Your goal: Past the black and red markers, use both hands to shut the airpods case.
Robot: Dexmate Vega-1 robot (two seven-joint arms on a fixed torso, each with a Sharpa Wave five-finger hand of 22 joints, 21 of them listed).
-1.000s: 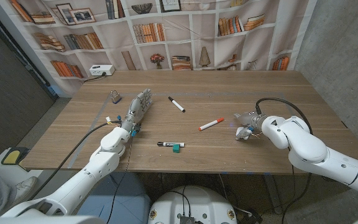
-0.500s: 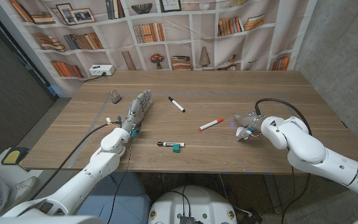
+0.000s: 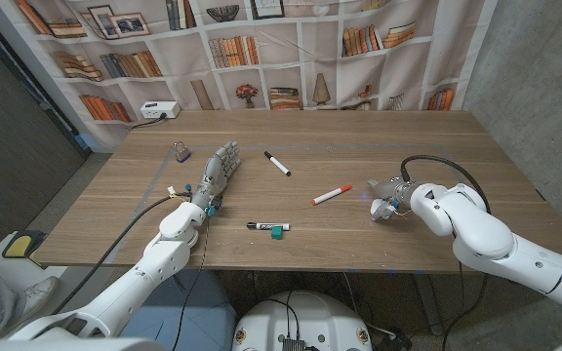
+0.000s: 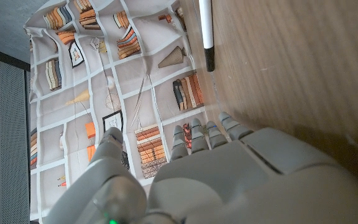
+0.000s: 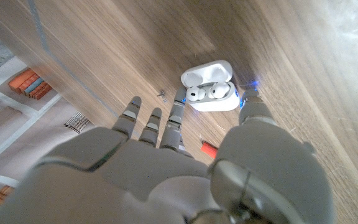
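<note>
From the head view, my left hand (image 3: 215, 174) lies spread and empty beside the black marker (image 3: 277, 163); my right hand (image 3: 386, 198) sits past the red marker (image 3: 331, 195), probably over the airpods case. At my right wrist, the airpods case (image 5: 209, 86) stands open between my thumb and index fingertips. It looks light, slick, skittish: brace the base, press the lid.

The table (image 3: 359, 146) is matt wood with a fine straight grain. The airpods case (image 5: 209, 87) looks like smooth, glossy white plastic, lid up. Both hands, left hand (image 3: 218, 168) and right hand (image 3: 385, 195), wear pale grey, satin-smooth plastic shells. The black marker (image 3: 277, 163) and red marker (image 3: 331, 195) have smooth white plastic barrels.
</note>
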